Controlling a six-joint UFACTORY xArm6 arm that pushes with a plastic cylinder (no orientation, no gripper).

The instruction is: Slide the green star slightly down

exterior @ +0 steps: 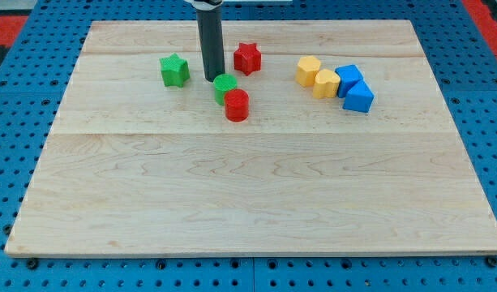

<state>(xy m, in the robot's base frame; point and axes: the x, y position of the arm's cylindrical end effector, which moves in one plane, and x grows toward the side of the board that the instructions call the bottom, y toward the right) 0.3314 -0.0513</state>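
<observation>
The green star (pixel 174 70) lies on the wooden board (pixel 256 186) near the view's top left. My tip (pixel 213 79) stands to the star's right, a short gap away and not touching it. Just right of and below the tip sits a green cylinder (pixel 225 86), touching a red cylinder (pixel 237 105) below it. A red star (pixel 247 57) lies to the upper right of the tip.
Two yellow blocks (pixel 309 70) (pixel 326 83) and two blue blocks (pixel 349 79) (pixel 358 97) cluster at the view's upper right. A blue pegboard surface (pixel 21 122) surrounds the board.
</observation>
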